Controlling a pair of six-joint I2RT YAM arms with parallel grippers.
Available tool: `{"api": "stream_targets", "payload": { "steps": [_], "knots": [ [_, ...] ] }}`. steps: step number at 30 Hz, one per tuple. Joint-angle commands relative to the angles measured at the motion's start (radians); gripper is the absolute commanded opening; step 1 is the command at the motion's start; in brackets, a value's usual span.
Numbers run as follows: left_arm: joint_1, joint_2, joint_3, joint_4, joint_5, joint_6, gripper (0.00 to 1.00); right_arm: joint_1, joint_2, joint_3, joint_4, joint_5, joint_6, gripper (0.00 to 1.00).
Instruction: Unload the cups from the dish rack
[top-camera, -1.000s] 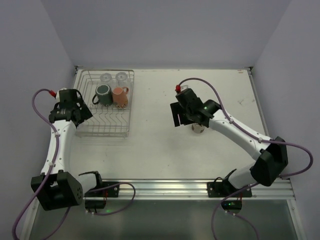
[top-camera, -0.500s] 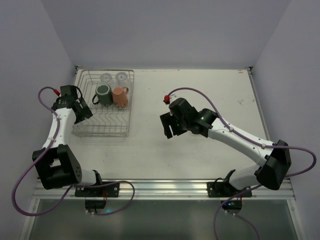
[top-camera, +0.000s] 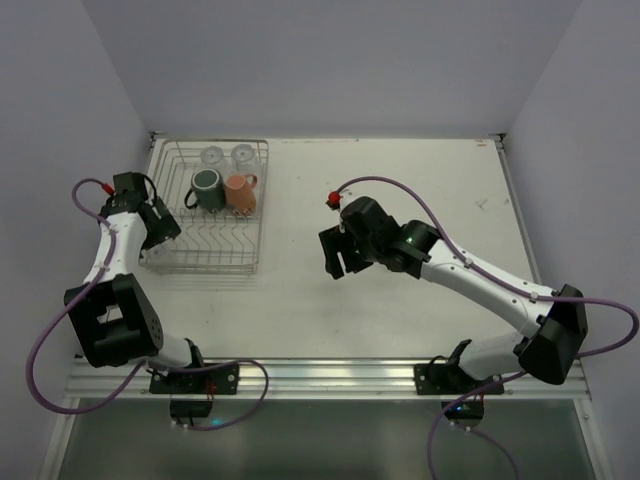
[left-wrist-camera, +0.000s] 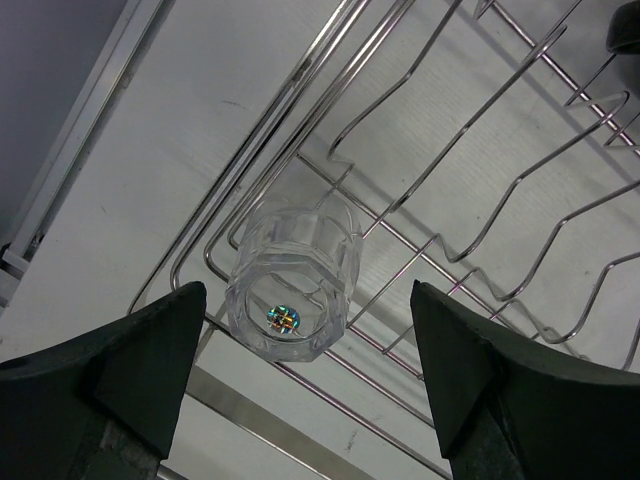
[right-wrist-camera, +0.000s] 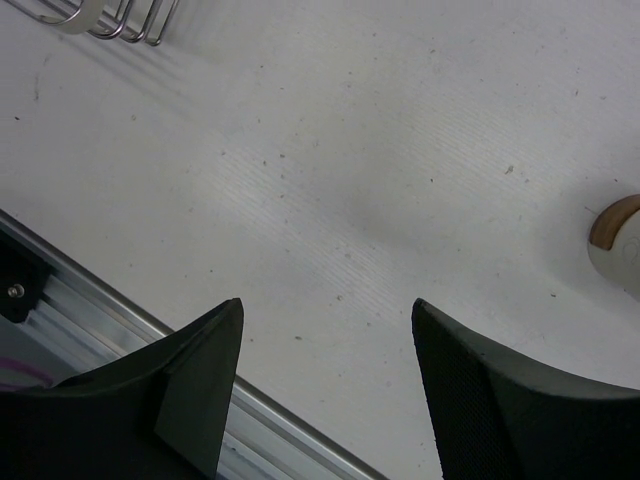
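Both stand apart and empty: the left end effector hovers over a glass in the rack's lower-left corner, so the reach seems in hand, next lowering and closing around it, while the right end effector hangs over the tabletop.

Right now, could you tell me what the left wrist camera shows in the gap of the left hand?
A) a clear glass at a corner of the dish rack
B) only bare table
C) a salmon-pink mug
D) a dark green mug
A: the left wrist view shows a clear glass at a corner of the dish rack, framed by the left hand, whose jaws stand open and apart from it.
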Motion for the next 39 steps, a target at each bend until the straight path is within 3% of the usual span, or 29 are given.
{"api": "stream_targets", "payload": {
  "steps": [1,6,18,22,26,27,39],
  "knots": [
    [0.014,0.014,0.009,0.034,0.023,0.035,0.88,0.007,-0.039,-0.01,0.03,-0.02,-0.018,0.7],
    [0.02,0.04,-0.005,0.04,0.019,0.038,0.86,0.007,-0.045,-0.016,0.03,-0.019,-0.018,0.7],
    [0.049,0.051,-0.037,0.055,0.049,0.049,0.55,0.006,-0.054,-0.014,0.03,-0.008,-0.02,0.7],
    [0.049,0.047,-0.04,0.063,0.074,0.049,0.4,0.006,-0.052,-0.013,0.025,0.001,-0.021,0.7],
    [0.049,0.034,-0.02,0.044,0.074,0.05,0.04,0.007,-0.039,-0.007,0.022,0.006,-0.02,0.7],
    [0.047,0.021,-0.014,0.035,0.074,0.044,0.0,0.007,-0.029,-0.004,0.02,0.007,-0.018,0.7],
    [0.015,-0.203,0.11,-0.063,0.164,0.024,0.0,-0.004,0.024,0.085,-0.03,0.039,0.006,0.71]
  ]
}}
